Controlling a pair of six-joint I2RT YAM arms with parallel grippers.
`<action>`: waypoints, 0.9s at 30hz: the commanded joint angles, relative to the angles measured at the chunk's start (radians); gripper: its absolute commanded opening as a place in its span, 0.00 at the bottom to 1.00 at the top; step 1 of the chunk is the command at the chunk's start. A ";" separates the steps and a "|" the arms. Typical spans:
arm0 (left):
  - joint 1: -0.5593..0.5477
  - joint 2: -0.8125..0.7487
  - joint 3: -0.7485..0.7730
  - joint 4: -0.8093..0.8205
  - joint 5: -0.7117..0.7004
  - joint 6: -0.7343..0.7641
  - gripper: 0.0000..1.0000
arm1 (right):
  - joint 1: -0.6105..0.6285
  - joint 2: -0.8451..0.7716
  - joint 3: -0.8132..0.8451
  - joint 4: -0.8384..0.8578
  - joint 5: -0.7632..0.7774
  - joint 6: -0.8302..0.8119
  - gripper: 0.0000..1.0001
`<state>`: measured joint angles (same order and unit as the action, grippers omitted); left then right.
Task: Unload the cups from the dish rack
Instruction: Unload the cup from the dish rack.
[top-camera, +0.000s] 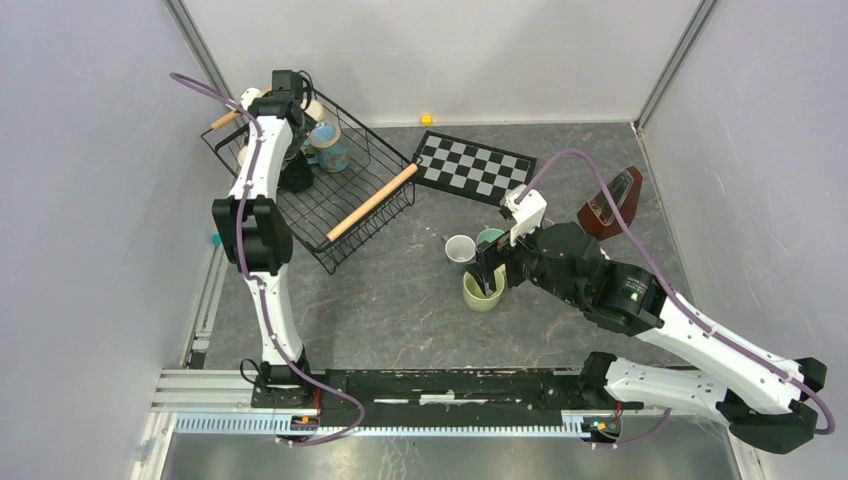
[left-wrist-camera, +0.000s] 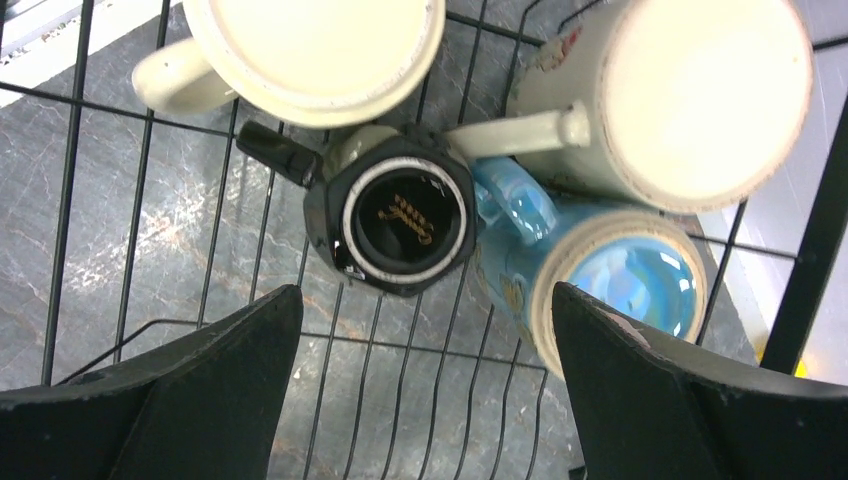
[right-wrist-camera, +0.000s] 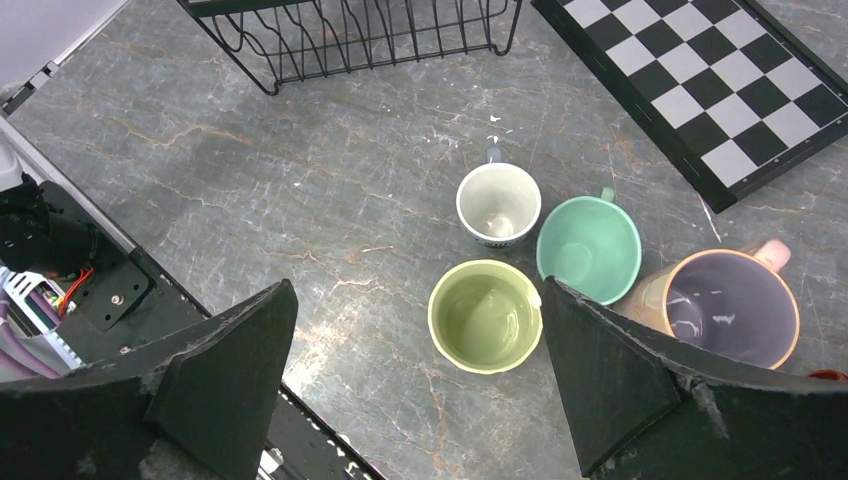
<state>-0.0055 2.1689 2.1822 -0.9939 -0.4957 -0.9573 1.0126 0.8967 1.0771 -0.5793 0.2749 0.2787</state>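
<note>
Since the job was getting the cups out of the dish rack (top-camera: 345, 190), the scene was basically split in two. The left arm reached down into the rack at the far left of the table (right-wrist-camera: 300, 180), and the right arm hung over the spot where the unloaded cups sat.

The left gripper (left-wrist-camera: 425, 300) was spread wide with nothing in it. It pointed down at a slant, with a black mug (left-wrist-camera: 403, 215) just ahead of the gap between its fingers. My guess is that mug was the next pick, since it was the one lined up best. It was packed in tight though. A blue mug (left-wrist-camera: 630, 285) pressed against its side, and two cream mugs (left-wrist-camera: 310, 45) (left-wrist-camera: 700, 95) crowded it from behind. All four stood upside down on the wire floor, so four cups were left in the rack.

The right gripper (right-wrist-camera: 415, 290) was also wide open and empty, hovering over a light green cup (right-wrist-camera: 485, 315) on the tabletop. A white cup (right-wrist-camera: 498, 203), a teal cup (right-wrist-camera: 588, 248) and a pinkish cup (right-wrist-camera: 730, 305) with a purple inside were bunched right beside it. All of them were upright with nothing inside. Clustering them there kept them off the checkered board (right-wrist-camera: 720, 90) and away from the rack.
</note>
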 joint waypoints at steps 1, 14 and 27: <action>0.041 0.044 0.069 -0.016 -0.025 -0.067 1.00 | -0.002 0.000 0.042 0.005 -0.004 -0.010 0.98; 0.056 0.143 0.093 -0.026 0.002 -0.092 1.00 | -0.002 0.001 -0.008 0.032 -0.004 -0.019 0.98; 0.077 0.138 0.066 -0.012 0.015 -0.099 0.92 | -0.004 -0.005 -0.036 0.038 -0.006 -0.019 0.98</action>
<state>0.0502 2.3146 2.2284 -1.0157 -0.4671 -1.0138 1.0126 0.9070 1.0512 -0.5758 0.2665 0.2707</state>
